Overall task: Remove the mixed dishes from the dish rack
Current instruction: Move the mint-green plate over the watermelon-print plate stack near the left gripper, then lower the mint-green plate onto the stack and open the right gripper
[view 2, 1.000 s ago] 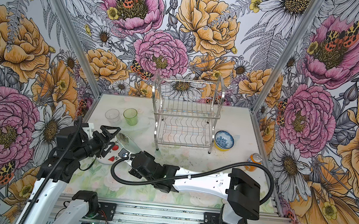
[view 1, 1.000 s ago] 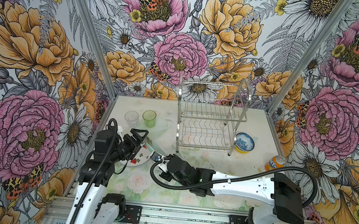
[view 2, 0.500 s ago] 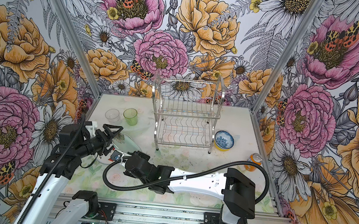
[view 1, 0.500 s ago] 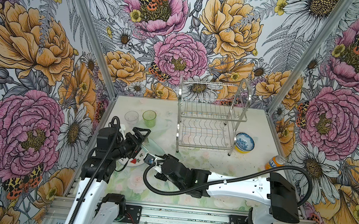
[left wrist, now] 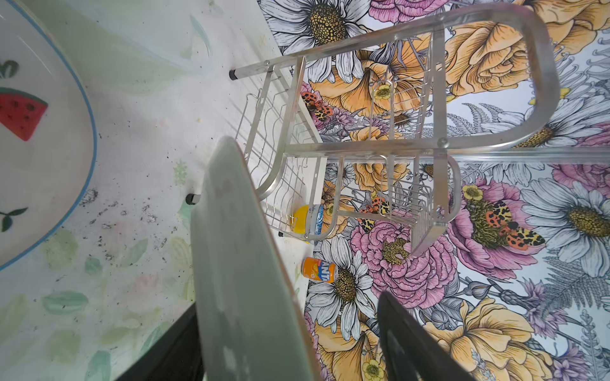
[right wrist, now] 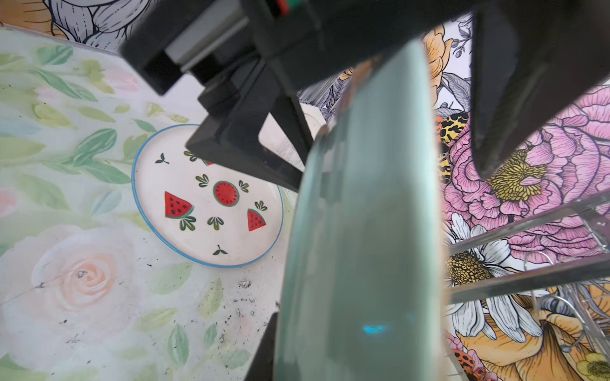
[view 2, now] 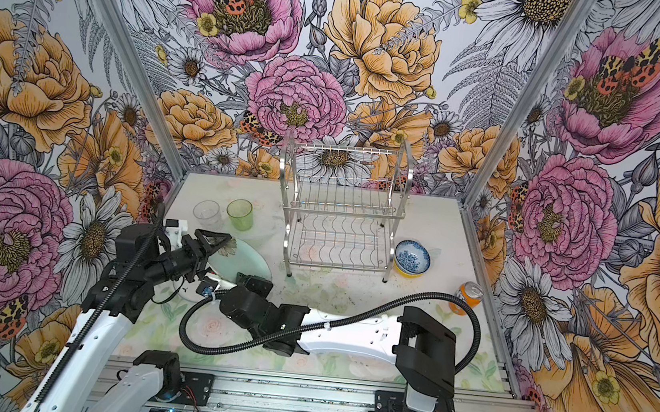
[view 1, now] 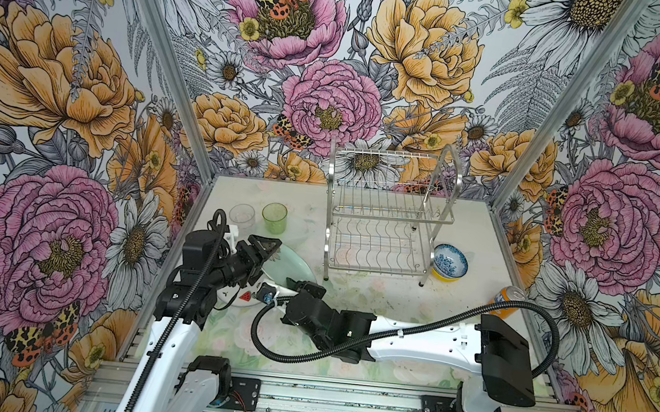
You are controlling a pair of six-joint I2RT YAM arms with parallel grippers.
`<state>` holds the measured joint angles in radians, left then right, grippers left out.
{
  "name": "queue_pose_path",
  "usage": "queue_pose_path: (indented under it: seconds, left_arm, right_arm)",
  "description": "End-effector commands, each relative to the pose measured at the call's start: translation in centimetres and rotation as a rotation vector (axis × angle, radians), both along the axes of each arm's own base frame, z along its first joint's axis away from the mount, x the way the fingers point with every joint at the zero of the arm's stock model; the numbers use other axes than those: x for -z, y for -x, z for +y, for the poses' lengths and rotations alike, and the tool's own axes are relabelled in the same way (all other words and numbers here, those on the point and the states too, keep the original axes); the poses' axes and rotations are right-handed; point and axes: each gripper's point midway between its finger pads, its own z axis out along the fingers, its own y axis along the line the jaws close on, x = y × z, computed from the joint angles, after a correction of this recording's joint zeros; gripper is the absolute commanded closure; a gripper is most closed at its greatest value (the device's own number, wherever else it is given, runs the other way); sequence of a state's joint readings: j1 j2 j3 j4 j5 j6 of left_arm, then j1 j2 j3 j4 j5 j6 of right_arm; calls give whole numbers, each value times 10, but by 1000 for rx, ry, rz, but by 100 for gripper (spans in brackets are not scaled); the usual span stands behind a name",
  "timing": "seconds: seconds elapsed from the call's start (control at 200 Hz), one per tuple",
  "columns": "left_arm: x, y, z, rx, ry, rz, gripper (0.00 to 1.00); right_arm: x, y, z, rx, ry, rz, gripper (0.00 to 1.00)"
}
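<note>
A watermelon plate (right wrist: pixel 211 211) is seen below the left gripper (view 1: pixel 270 249); glass (view 1: pixel 242 215) and tumbler (view 1: pixel 274 217) are set behind, bowls (view 1: pixel 450 260) and can (view 1: pixel 506 301) right of the rack (view 1: pixel 385 221). The glossy green plate (view 1: pixel 292 268), tilted just left of the rack, is clamped by the right gripper (view 1: pixel 294 283); the left gripper is spread open, fingers (left wrist: pixel 406 336) straddling its rim.

2-tier steel-wire dish rack (view 1: pixel 390 215), arched side handles, upright at 12 o'clock on the table (view 1: pixel 373 299). Blue-and-white patterned bowl (view 1: pixel 450 260) nested upright in yellow bowl (view 1: pixel 444 276), just beside the rack's foot at 4 o'clock. Green tumbler (view 1: pixel 274 217) and clear glass (view 1: pixel 242 215) upright, side by side, at 9 o'clock of rack. Pale green plate (view 1: pixel 292 266) steeply tilted, at 8 o'clock of rack. White plate (right wrist: pixel 208 204), blue rim, watermelon print, flat on table at 7 o'clock of green plate.
</note>
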<state>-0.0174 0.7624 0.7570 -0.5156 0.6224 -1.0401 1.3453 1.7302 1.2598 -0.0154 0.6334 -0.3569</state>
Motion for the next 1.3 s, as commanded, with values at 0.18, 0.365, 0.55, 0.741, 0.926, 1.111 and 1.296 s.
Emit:
queue_pose_path:
  seconds: [0.18, 0.365, 0.55, 0.741, 0.926, 1.111, 1.296]
  left_arm:
    - [-1, -2, -10, 72, 14, -57, 51]
    - [1, -4, -11, 90, 24, -58, 72]
    - [6, -3, -9, 79, 22, -49, 80]
    - [9, -3, -9, 82, 17, -48, 89]
    - [13, -1, -5, 60, 16, -47, 98]
    - [15, -1, -1, 38, 10, -49, 100]
    - [17, -4, 1, 34, 3, -42, 100]
  right_arm:
    - [-53, 7, 21, -4, -85, -129, 100]
    - [-50, 6, 19, 19, -72, -138, 84]
    - [-47, 7, 12, 36, -98, -114, 72]
    - [-49, 8, -3, 60, -145, -84, 38]
    - [-49, 10, -15, 70, -179, -56, 28]
    - [-50, 9, -21, 83, -191, -50, 25]
    - [-55, 4, -31, 101, -227, -33, 19]
